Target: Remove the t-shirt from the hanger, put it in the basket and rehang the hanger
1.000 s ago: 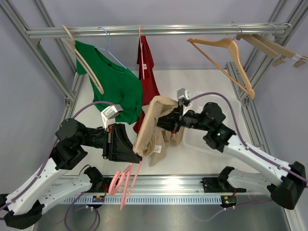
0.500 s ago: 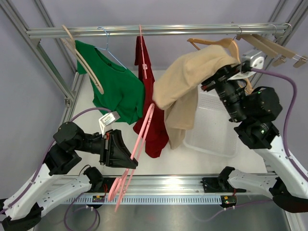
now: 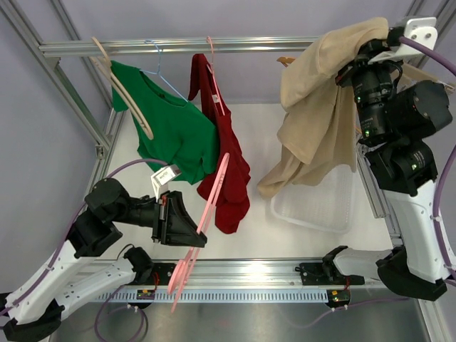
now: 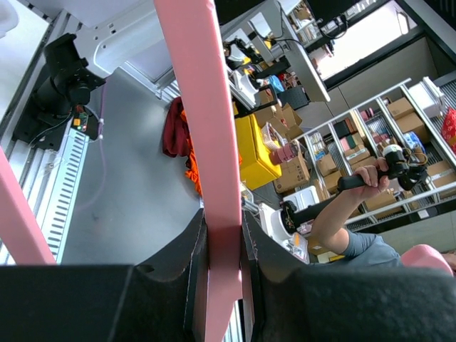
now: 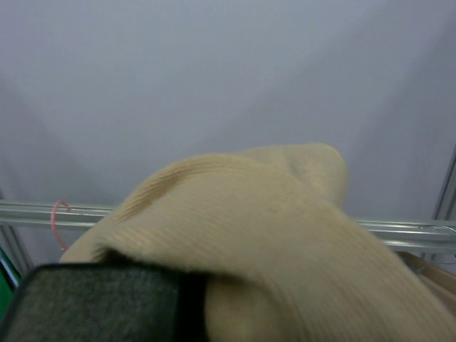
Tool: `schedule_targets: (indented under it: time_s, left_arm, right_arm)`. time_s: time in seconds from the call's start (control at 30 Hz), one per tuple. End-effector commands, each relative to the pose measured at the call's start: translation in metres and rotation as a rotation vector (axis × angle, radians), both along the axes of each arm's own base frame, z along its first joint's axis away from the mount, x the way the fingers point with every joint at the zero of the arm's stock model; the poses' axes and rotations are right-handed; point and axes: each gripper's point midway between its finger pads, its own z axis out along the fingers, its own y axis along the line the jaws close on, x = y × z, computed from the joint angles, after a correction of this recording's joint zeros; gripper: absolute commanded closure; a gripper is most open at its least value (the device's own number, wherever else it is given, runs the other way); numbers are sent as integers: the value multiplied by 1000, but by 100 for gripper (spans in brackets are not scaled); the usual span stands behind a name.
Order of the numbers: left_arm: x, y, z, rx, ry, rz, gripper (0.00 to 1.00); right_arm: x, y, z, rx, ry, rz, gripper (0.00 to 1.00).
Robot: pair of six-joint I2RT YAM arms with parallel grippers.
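Fabric of the beige ribbed t-shirt (image 3: 313,114) dangles vertically over the clear plastic bin (image 3: 320,208), pinched tight by the right gripper (image 3: 355,63), while the left gripper (image 3: 194,234), well left of that bin, clamps the bare pink plastic hanger (image 3: 216,192).

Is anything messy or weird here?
Yes. The tan shirt dangles crumpled from the right gripper, high above the clear bin, and the pink hanger is off the rail, bare, tilted in the left gripper.
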Motion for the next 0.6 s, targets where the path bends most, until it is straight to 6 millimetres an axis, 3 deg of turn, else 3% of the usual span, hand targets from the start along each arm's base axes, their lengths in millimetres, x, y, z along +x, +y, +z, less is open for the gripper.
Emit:
schedule_targets:
  time_s: [0.0, 0.17, 0.57]
  left_arm:
    - [6, -4, 18, -32, -32, 30, 100]
    - [23, -15, 31, -32, -30, 84, 100]
    - [47, -36, 36, -22, -6, 119, 100]
  right_arm:
    - [1, -14, 11, -30, -3, -42, 100]
    - [-10, -42, 32, 7, -48, -116, 100]
    - [-51, -70, 82, 19, -159, -179, 100]
